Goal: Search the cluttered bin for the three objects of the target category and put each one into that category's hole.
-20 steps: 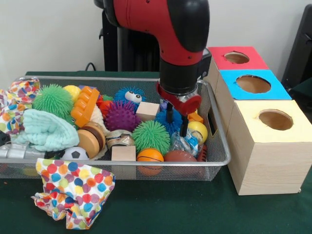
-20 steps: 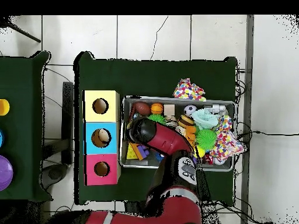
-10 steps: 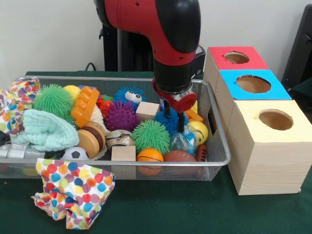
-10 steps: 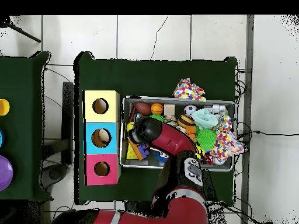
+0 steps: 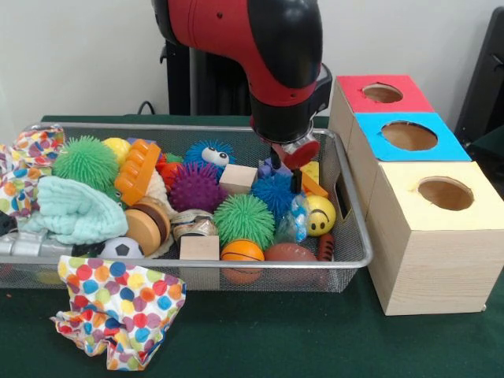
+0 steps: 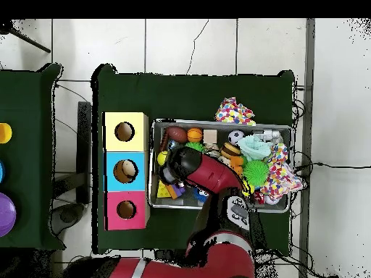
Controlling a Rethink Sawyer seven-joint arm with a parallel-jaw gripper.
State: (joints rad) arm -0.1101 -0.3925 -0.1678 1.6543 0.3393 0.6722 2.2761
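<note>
Hovering: gripper point(image 5: 295, 175) over wire bin point(image 5: 350, 236) | beside blue spiky ball point(image 5: 274, 193)

The bin point(image 5: 346, 236) was fine wire mesh, a dull silvery metal. Beside it the three boxes point(image 5: 429, 252) looked like pale raw wood with matt coloured tops. The table point(image 5: 276, 339) wore a dark green, felt-like cloth. Inside the bin, the spiky balls point(image 5: 244, 220) looked soft and rubbery, the wooden block point(image 5: 199, 248) plain and unvarnished, the smiley ball point(image 5: 320, 214) smooth. The mint cloth point(image 5: 75, 209) seemed fluffy. The spotted sheet point(image 5: 118, 311) at the table's front edge was crumpled. The arm's point(image 5: 260, 47) red shell shone glossy.
</note>
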